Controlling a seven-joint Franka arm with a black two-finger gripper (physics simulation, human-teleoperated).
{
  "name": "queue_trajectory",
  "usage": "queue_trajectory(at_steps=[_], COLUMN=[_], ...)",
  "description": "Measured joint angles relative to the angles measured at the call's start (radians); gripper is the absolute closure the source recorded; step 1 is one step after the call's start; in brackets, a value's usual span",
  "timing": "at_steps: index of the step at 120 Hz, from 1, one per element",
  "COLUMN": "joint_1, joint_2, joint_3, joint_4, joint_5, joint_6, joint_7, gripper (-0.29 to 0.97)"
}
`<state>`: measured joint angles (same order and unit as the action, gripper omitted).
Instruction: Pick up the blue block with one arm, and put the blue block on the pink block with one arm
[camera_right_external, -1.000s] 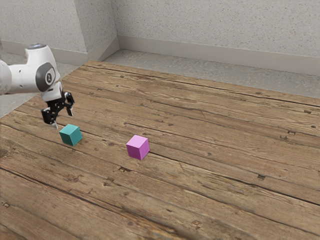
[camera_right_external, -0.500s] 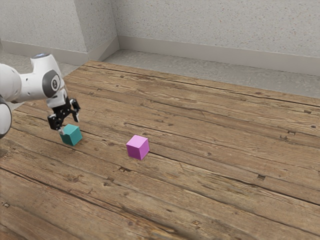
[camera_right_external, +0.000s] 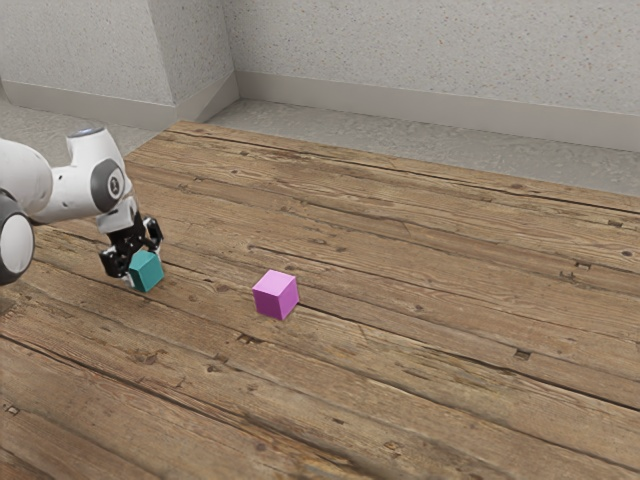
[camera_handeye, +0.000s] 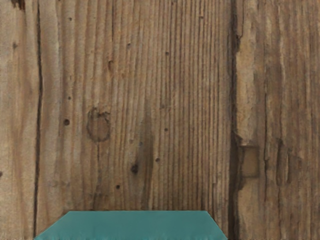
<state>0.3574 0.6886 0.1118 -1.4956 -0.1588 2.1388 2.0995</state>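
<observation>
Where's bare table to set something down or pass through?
Bare table: all planks to the exterior view's right of the pink block, plus the strip between it and the blue block. Crowded only there, under the gripper.

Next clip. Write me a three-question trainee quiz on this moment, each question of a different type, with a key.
1. True or false: the small teal-blue cube already rests on the pink cube.
2. Where is the black claw? A) over the pink cube B) down at the teal-blue cube C) high above both
3. Fill in: in the exterior view, the pink cube lies to the teal-blue cube's ____.
Key: 1 false; 2 B; 3 right.
</observation>
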Motion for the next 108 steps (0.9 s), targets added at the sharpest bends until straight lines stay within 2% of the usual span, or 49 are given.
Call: queue_trajectory(at_steps=[13, 26, 45, 54, 80, 108], joint_1=[0.000, 0.002, -0.008, -0.032, -0.102, -0.164], joint_2=[0.004, -0.016, -0.195, -0.242, -0.269, -0.261], joint_3=[0.000, 0.000, -0.012, -0.022, -0.064, -0.073], joint_4=[0.000, -0.010, -0.142, -0.159, -0.153, -0.122], joint_5=[0.000, -0.001, -0.004, -0.005, -0.007, -0.009], joint_6=[0.011, 0.020, 0.025, 0.016, -0.014, -0.027], joint_7=[0.006, 0.012, 0.019, 0.019, 0.005, -0.017], gripper=[0.26, 0.35, 0.38, 0.38, 0.36, 0.35])
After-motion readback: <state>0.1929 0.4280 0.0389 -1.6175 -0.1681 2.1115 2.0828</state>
